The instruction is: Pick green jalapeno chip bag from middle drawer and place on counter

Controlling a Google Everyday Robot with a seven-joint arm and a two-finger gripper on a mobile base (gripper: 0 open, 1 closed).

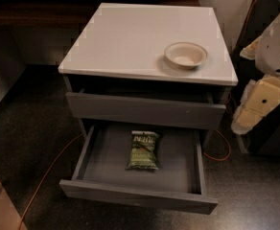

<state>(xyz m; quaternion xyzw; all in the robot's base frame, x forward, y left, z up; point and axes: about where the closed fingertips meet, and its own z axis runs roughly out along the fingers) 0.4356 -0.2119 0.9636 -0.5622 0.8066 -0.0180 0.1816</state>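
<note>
The green jalapeno chip bag lies flat on the dark floor of the open middle drawer, near its centre, with the white lettering at its far end. The white counter tops the grey cabinet above it. My gripper hangs at the right edge of the view, beside the cabinet's right side. It is level with the drawer fronts, apart from the bag and outside the drawer.
A cream bowl stands on the counter's right front part. The upper grey drawer front overhangs the back of the open drawer. An orange cable runs across the dark floor at the left, and another loops at the right.
</note>
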